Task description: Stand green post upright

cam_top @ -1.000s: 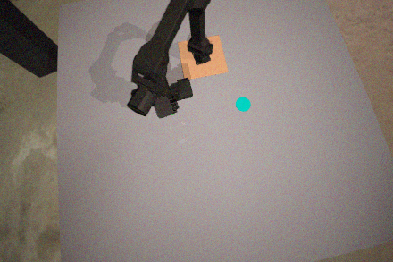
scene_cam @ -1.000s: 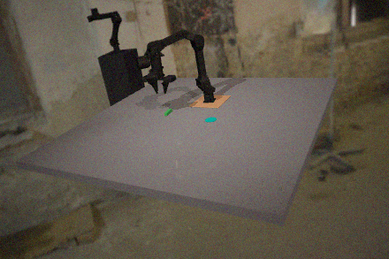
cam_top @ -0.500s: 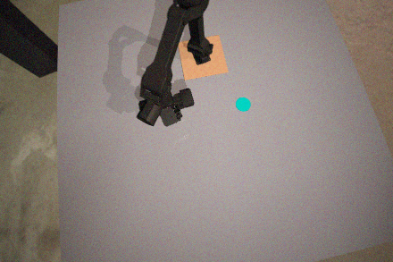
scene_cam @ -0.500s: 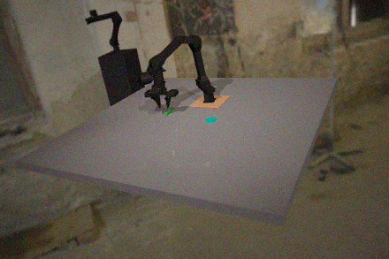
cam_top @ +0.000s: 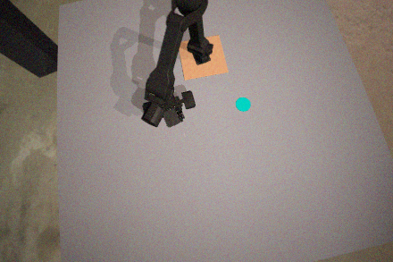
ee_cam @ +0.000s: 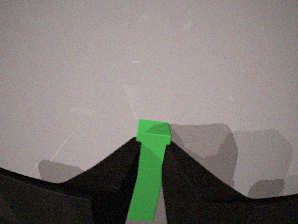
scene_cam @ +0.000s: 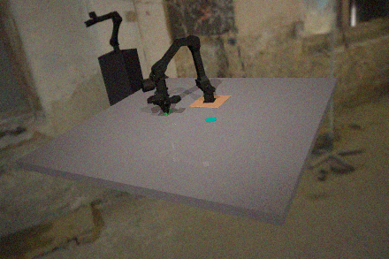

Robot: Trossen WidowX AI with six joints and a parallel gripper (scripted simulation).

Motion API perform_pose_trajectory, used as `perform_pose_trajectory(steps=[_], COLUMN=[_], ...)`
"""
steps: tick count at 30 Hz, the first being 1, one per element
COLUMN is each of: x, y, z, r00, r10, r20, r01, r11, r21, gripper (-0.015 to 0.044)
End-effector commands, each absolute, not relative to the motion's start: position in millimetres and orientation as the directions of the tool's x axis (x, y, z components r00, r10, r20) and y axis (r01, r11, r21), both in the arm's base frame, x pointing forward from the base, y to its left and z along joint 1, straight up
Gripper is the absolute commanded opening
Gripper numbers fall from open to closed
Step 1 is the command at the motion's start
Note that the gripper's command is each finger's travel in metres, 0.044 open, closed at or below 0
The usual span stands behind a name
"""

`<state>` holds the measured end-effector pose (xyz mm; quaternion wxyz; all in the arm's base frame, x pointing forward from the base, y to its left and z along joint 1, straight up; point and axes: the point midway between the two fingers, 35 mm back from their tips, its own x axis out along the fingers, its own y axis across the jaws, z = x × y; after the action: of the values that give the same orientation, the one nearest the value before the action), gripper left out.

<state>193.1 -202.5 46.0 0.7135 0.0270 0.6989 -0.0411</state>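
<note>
Gripping lying green post (ee_cam: pixel 150 175), gripper (ee_cam: pixel 149 183) low on table (cam_top: pixel 223 181).

From the top view the green post is fully hidden under the gripper (cam_top: pixel 163 112). In the exterior view only a small green spot of the green post (scene_cam: pixel 166 112) shows below the fingers, too small to tell its pose. In the wrist view the dark fingers cover both sides of the post (ee_cam: pixel 149 176), and their lower parts are cut off by the picture's edge; the post seems pinched between them.
</note>
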Motion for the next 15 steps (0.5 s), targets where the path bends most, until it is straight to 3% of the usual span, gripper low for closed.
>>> perform_pose_trajectory(steps=[1,15], x=[193,196], y=[-203,-206], z=[45,83], r00=[0.018,0.018], r10=[-0.022,-0.023], r20=[-1.000,-1.000], r01=[0.093,0.093], r11=[0.995,0.995], r21=[-0.021,-0.021], gripper=[0.0023,0.0023])
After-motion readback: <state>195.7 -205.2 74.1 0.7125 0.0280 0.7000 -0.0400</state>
